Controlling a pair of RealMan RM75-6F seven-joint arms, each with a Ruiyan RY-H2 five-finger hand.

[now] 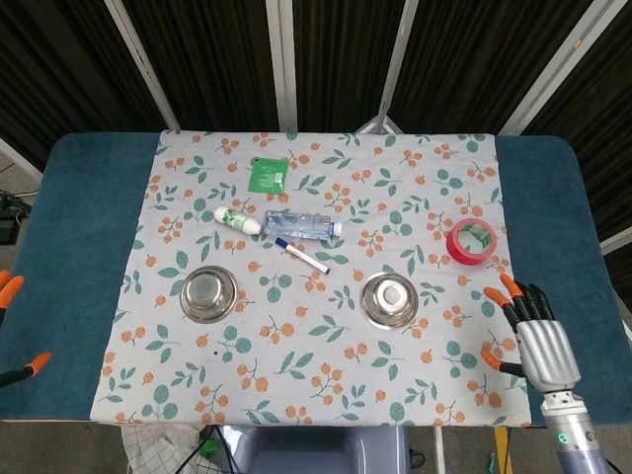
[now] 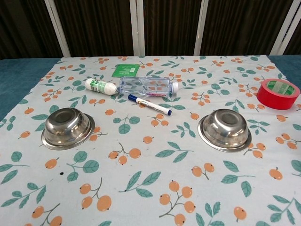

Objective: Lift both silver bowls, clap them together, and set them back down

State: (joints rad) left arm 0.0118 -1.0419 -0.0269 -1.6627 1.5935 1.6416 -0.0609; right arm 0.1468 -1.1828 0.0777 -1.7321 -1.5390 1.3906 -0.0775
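Between bowls (image 1: 208,294) (image 1: 389,300) — marker (image 1: 302,256), bottle (image 1: 301,226) behind; right robot hand (image 1: 533,336) spread, left's (image 1: 8,326) state unclear.

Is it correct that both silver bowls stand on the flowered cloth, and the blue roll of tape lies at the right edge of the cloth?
Not quite. The roll of tape is red, not blue, as the head view shows. Both silver bowls, left and right, do stand on the flowered cloth, with the tape at its right edge.

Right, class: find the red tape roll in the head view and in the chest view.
Head view: the red tape roll lies right of centre, near the cloth's right edge.
Chest view: the red tape roll sits at the far right edge.
Shared landmark: the right silver bowl, nearer the robot.
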